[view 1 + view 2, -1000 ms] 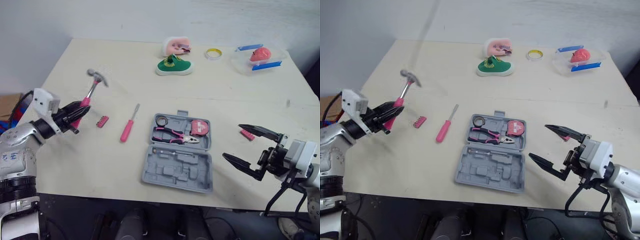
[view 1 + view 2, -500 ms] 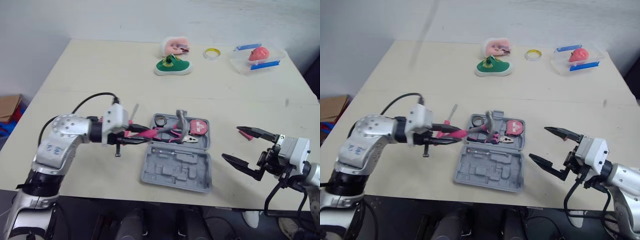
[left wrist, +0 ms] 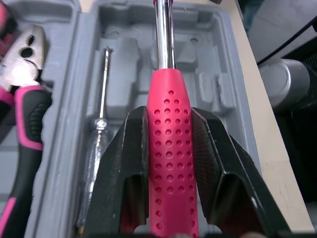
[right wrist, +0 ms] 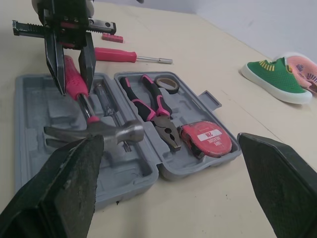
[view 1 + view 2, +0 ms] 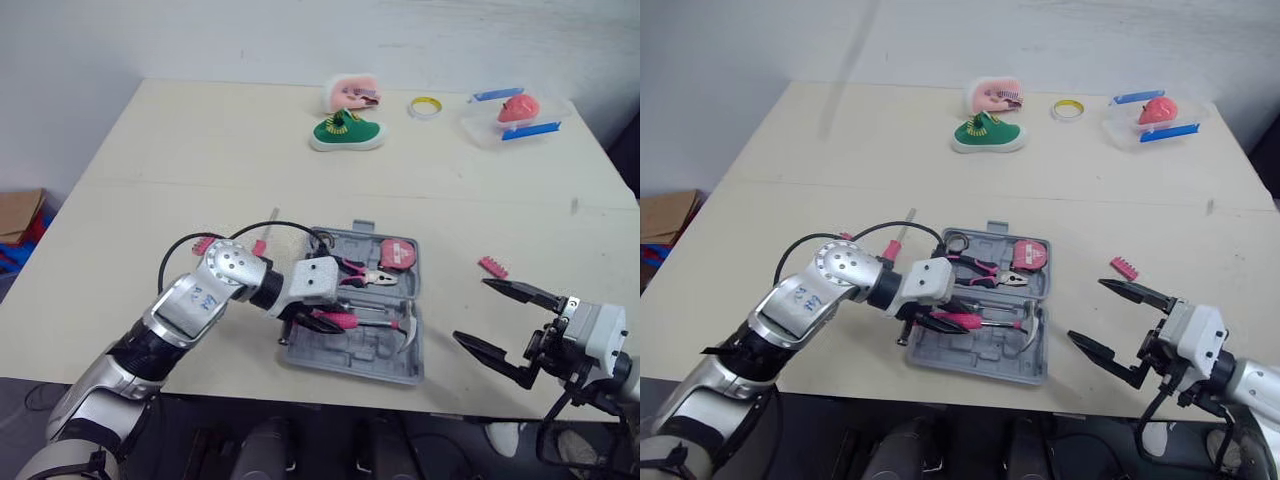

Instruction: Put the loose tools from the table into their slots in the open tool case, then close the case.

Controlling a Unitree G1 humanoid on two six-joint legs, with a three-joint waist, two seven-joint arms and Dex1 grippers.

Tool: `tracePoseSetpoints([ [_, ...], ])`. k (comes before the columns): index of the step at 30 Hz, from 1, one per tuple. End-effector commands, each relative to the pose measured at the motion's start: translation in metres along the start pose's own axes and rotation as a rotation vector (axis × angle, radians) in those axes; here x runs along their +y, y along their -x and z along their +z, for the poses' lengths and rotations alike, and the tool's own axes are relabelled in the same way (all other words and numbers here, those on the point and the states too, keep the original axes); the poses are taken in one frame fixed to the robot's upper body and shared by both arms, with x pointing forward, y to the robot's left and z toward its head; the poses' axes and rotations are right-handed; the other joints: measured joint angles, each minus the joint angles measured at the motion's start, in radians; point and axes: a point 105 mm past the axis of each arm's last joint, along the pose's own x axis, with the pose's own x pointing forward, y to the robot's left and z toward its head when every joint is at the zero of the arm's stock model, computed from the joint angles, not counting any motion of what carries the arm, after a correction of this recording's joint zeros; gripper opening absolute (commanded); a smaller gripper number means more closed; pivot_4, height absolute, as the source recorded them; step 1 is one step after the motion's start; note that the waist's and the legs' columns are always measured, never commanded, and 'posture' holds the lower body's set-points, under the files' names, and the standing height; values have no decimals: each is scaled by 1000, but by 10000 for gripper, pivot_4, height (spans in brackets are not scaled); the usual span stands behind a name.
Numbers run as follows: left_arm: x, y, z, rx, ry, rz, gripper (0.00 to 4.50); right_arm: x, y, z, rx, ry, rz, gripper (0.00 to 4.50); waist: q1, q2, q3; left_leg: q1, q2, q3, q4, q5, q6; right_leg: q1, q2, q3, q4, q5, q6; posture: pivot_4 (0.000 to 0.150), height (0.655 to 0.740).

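Observation:
The grey tool case (image 5: 330,352) lies open near the table's front edge. Its far half holds pink-handled pliers (image 5: 356,271), a tape measure (image 5: 399,252) and a small roll. My left gripper (image 5: 327,319) is shut on the pink handle of the hammer (image 3: 170,163), held low over the near half, with the steel head (image 4: 110,134) at that half's right end. A thin clear screwdriver (image 3: 98,141) lies in a slot beside the handle. A pink screwdriver (image 4: 124,55) and a pink bit holder (image 5: 205,243) lie left of the case. My right gripper (image 5: 472,310) hangs open, right of the case.
A pink bit strip (image 5: 492,267) lies on the table just beyond my right gripper. Along the far edge sit a green shoe (image 5: 346,131), a pink item (image 5: 354,91), a tape ring (image 5: 427,106) and a clear lidded box (image 5: 517,116).
My left arm swung the hammer from the table's left side across to the case and lowered it over the near half. The right gripper sank slightly, still open.

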Motion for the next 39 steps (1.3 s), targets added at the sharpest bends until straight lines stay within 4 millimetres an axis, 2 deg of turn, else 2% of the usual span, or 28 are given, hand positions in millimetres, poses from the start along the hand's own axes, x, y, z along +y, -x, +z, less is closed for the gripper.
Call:
tracePoseSetpoints([
  [1,5,-2,4,36,-43,26,5707,-1,10,-1,-3,38,-24,45000,-2,0,0,0,0,0,0,0,0,0,0,0,0,0,0,1500,7400],
  [10,17,-7,0,107,-56,44,5707,7,20,-13,-2,31,-37,45000,0,1,0,0,0,-1,1,0,0,0,0,0,0,0,0,1500,7400],
  [17,15,-18,-4,129,-60,10,5707,11,22,-17,-11,32,-40,45000,-1,1,0,0,0,-1,3,0,1,1,-1,0,1,0,0,1500,7400],
  [20,11,-17,-10,156,-52,-3,5707,11,21,-18,-15,34,-39,45000,-2,1,0,0,0,-2,3,0,1,1,0,0,1,0,0,1500,7400],
  [24,18,-12,-18,196,-42,40,5707,11,20,-17,-17,41,-41,45000,-2,1,-1,0,0,-2,4,0,1,1,-1,0,1,0,0,1500,7400],
  [26,18,-11,-12,169,-51,39,15960,11,17,-14,-19,41,-39,45000,-2,1,-1,0,1,-2,4,0,1,1,0,0,2,0,0,1500,7400],
  [29,17,-11,-4,129,-68,31,27138,12,15,-12,-20,42,-36,45000,-2,1,-1,0,1,-2,5,0,0,1,0,-1,2,0,0,1500,7400],
  [30,16,-10,2,99,-68,23,33023,12,14,-10,-21,42,-35,45000,-1,1,-1,0,1,-2,6,-1,1,1,-1,-1,2,0,0,1500,7400],
  [32,21,-2,20,21,-128,36,40588,10,9,-5,-28,47,-32,45000,-1,2,0,-1,1,-3,7,-1,1,1,-1,-1,2,0,0,1500,7400],
  [35,27,9,33,-98,-186,74,40588,9,6,-2,-30,46,-31,45000,-1,3,0,-4,1,-4,10,-2,2,1,-1,-2,2,0,0,1500,7400],
  [39,20,21,36,-303,-220,62,40588,9,3,0,-24,39,-29,45000,-2,4,-1,-5,1,-5,11,-2,2,1,-1,-3,2,0,0,1500,7400],
])
